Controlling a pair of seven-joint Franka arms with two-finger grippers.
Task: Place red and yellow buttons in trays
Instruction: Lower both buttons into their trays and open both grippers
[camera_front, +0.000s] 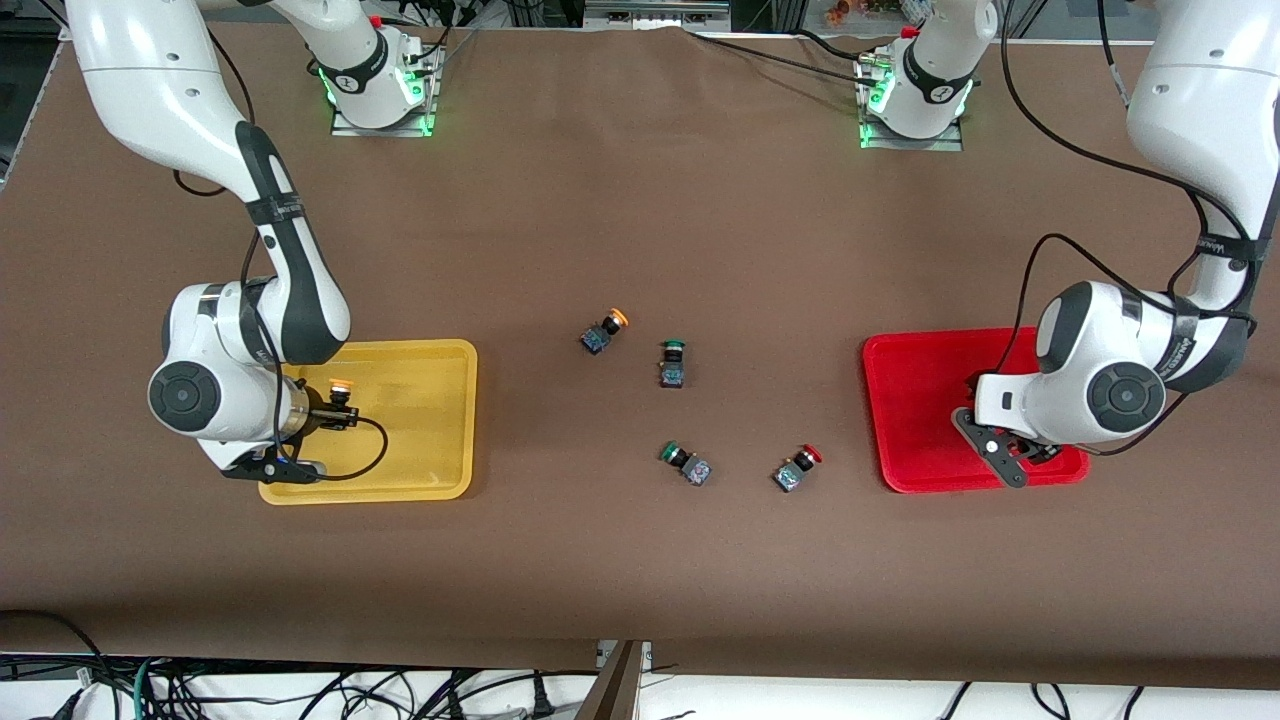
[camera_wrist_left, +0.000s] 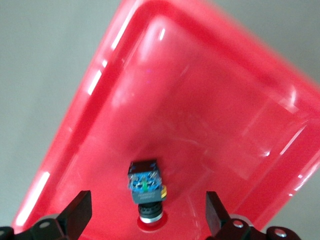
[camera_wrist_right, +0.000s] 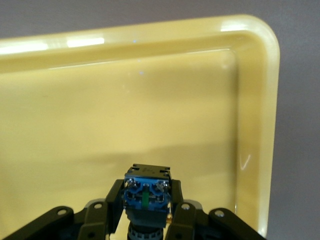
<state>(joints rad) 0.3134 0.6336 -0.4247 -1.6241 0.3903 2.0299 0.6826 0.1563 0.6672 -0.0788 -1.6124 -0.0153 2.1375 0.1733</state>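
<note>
2 claws: right claw (camera_wrist_right: 145, 220) grips a yellow button (camera_wrist_right: 146, 195) over the yellow tray (camera_wrist_right: 255, 100); left claw (camera_wrist_left: 147, 212) wide astride a red button (camera_wrist_left: 146, 187) in the red tray (camera_wrist_left: 100, 85).

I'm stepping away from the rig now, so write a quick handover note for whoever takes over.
Left gripper: open, over the red tray; a red-capped button lies in the tray between its fingers, released.
Right gripper: shut on a yellow-capped button, over the yellow tray; not yet released.
On the table between the trays: one yellow-capped button, one red-capped button, and two green-capped buttons, which stay.
Left: release the held yellow, then tray the remaining yellow and red.
</note>
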